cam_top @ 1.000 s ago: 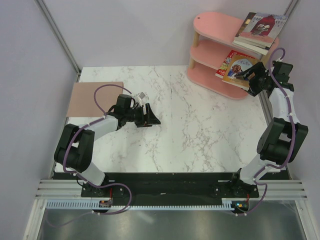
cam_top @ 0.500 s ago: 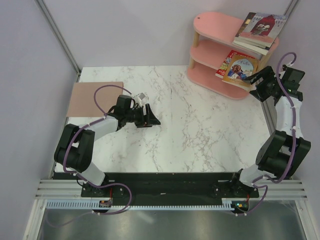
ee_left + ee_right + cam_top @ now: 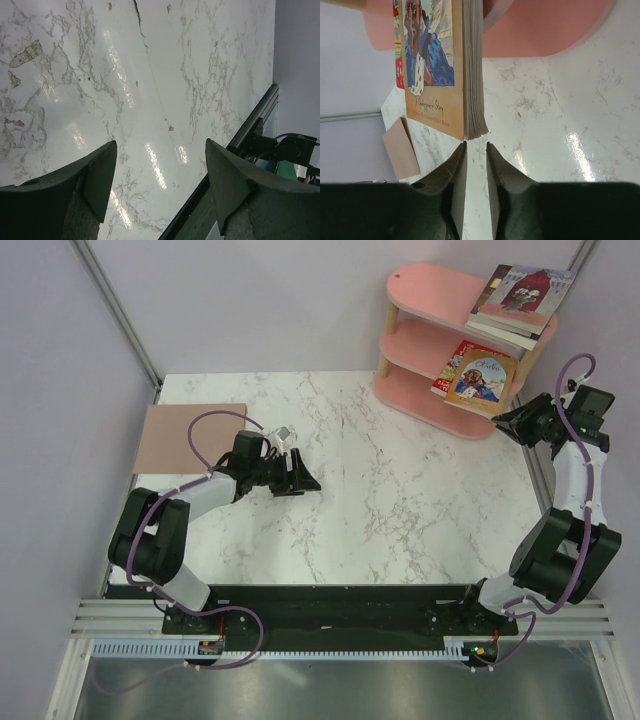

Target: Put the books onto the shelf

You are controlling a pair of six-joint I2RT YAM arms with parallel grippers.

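Note:
The pink shelf (image 3: 440,300) stands at the back right. Some books (image 3: 522,300) lie stacked on its top board. More books lean out over the middle board, a tan one (image 3: 482,375) with a blue figure on top and a red one (image 3: 452,365) beneath. In the right wrist view the tan book (image 3: 437,65) and its page edges hang just beyond my right gripper (image 3: 476,144). Its jaws are narrowly open on nothing, clear of the book. My left gripper (image 3: 308,478) rests low over the marble table, wide open and empty (image 3: 161,150).
A plain brown mat (image 3: 192,436) lies at the table's left edge, and shows small in the right wrist view (image 3: 400,147). The shelf's pink bottom board (image 3: 545,30) sits on the marble behind the books. The table's metal edge rail (image 3: 250,125) shows in the left wrist view.
My right gripper has drawn back to the right, away from the middle-board books, and its jaws have narrowed. The left arm has not moved.

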